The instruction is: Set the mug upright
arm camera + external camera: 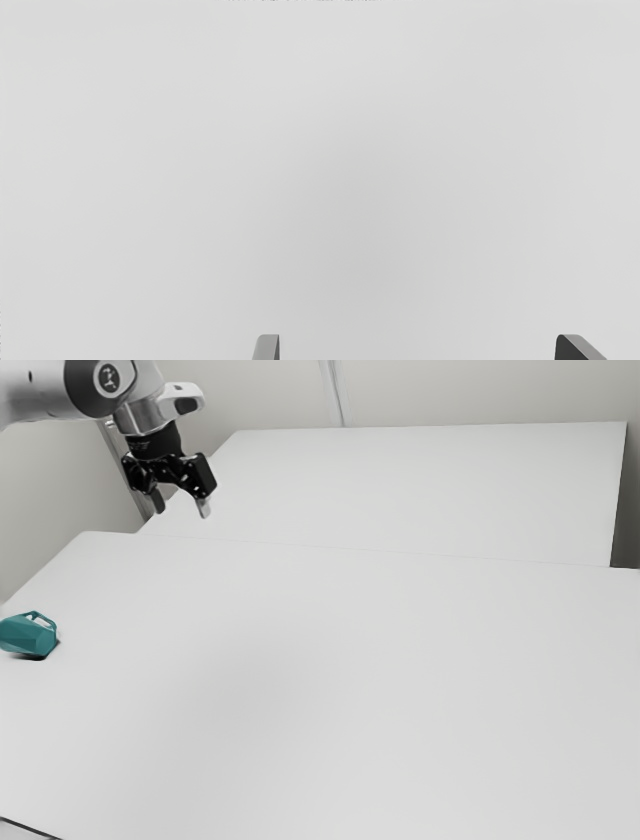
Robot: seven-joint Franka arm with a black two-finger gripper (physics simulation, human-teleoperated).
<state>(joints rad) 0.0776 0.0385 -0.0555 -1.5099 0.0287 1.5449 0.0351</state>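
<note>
Your hand (181, 511) is open, empty; please align carefully above the tipped mug (29, 636) before you descend.

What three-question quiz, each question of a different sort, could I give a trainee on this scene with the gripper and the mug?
1. Multiple choice: where is the teal mug?
a) at the exterior view's right edge
b) near the exterior view's left edge
c) between the gripper's fingers

2. True or false: the gripper is shut on the mug.

3. Fill in the missing word: with its handle uppermost, the mug lies on its ____ on the white table.

Key: 1 b; 2 false; 3 side.
</note>
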